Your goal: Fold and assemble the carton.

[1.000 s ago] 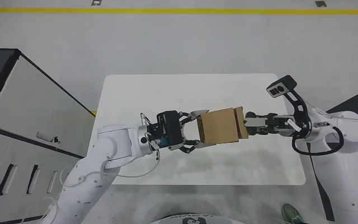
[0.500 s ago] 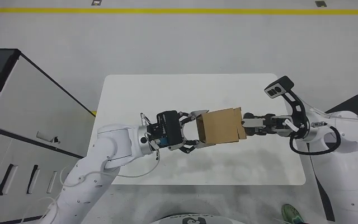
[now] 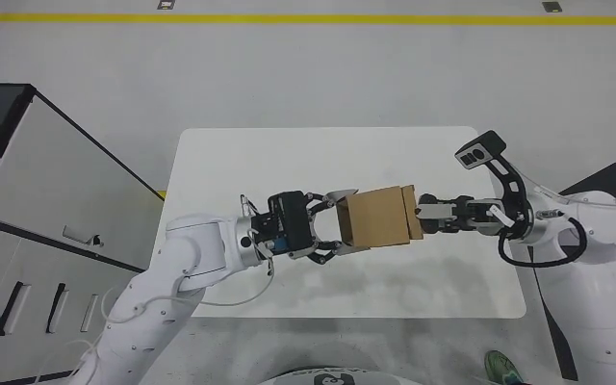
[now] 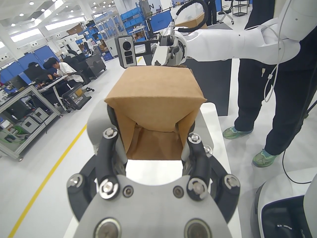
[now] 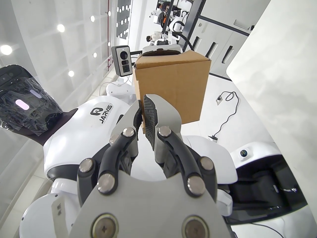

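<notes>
Carton (image 3: 380,217) in wide-spread left gripper (image 3: 341,223), its far edge in near-closed right gripper (image 5: 146,99).

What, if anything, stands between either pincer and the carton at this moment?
Nothing visible does. The left pincer already brackets the open end of the carton, pressing against its side flaps. The right pincer is closed on a cardboard edge at the opposite end.

The brown cardboard carton (image 3: 380,218) hangs over the white rectangular table (image 3: 241,154), between my left gripper (image 3: 340,223) and right gripper (image 3: 423,210).
</notes>
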`<state>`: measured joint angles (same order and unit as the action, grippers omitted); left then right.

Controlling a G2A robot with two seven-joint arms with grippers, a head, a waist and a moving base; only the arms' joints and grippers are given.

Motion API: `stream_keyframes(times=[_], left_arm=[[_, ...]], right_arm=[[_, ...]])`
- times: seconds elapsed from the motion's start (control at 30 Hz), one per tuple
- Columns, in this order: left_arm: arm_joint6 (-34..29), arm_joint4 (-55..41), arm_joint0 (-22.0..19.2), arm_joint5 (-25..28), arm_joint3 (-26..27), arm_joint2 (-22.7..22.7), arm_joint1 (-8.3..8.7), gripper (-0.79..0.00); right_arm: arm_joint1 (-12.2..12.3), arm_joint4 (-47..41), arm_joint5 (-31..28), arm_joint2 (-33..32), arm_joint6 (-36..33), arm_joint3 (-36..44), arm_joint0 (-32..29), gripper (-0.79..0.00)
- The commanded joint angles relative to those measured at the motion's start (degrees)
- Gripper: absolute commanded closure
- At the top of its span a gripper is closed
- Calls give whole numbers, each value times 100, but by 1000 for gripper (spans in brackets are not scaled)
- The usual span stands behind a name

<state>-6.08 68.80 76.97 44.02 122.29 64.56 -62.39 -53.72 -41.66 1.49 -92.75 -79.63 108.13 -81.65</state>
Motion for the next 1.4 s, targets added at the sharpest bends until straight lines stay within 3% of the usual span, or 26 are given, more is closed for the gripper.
stream_keyframes(times=[0.0, 0.53, 0.77, 0.9, 1.2, 1.37], left_arm=[[-12, 1, 3, 10, 10, -3, 3, 0], [-252, 256, 35, -74, 133, -2, 34, 0], [-255, 289, 51, -115, 147, -7, 43, 0], [-257, 307, 56, -116, 153, -5, 49, 0], [-238, 304, 32, -109, 149, -38, 55, 0], [-246, 308, 21, -100, 149, -68, 58, 0]], right_arm=[[4, 1, 2, 4, 0, 17, -4, -151], [71, 323, 105, -41, -29, 103, 11, -200], [109, 543, 143, -69, -38, 165, 18, -299], [126, 606, 143, -72, -37, 173, 25, -274], [151, 607, 126, -35, -7, 139, 44, -135], [165, 614, 106, -21, 0, 131, 46, -142]])
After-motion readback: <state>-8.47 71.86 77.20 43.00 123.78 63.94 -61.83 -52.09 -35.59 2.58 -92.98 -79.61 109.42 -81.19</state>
